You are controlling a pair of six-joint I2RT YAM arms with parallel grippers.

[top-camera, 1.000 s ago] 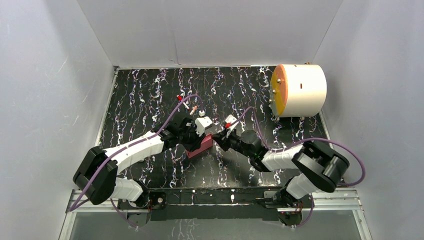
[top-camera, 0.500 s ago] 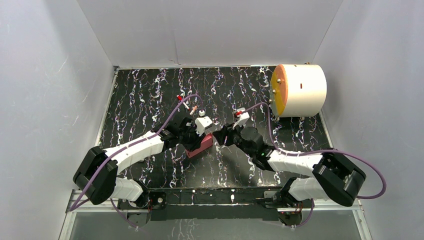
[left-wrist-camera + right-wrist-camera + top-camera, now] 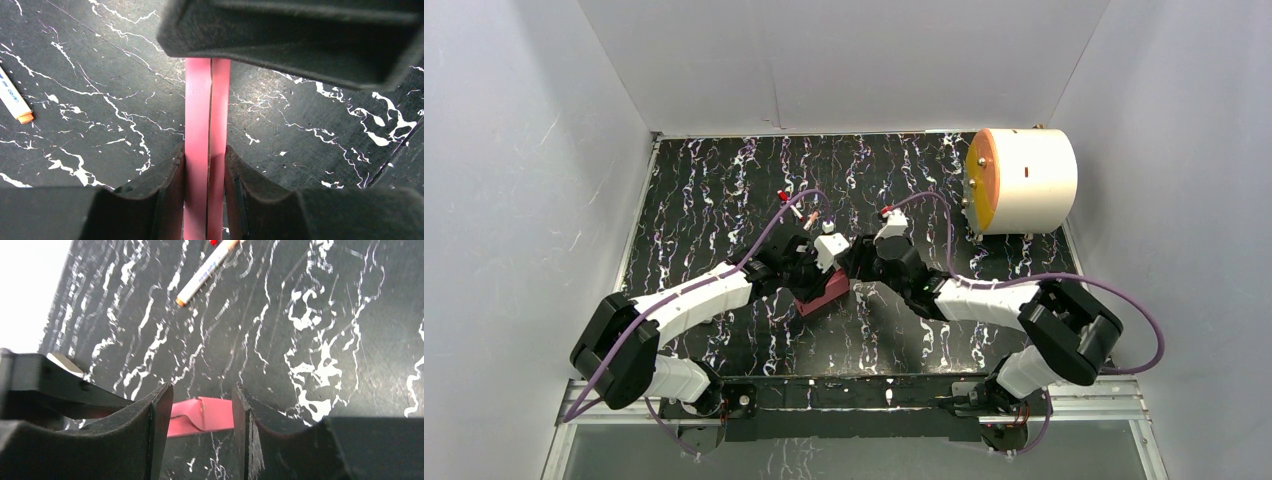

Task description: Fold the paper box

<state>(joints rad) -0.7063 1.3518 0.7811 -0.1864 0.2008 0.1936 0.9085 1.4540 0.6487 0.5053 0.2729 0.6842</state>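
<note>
We hold the paper box (image 3: 206,90) on edge near the middle of the table (image 3: 714,190), pinched flat between the fingers of the left gripper (image 3: 205,160). The right gripper (image 3: 202,405) stands part-open, its fingers on either side of the box's curled end and apparently clear of it. For a clean crease, we judge it best to close squarely on that end, then press along the score line with the left grip firm.
</note>
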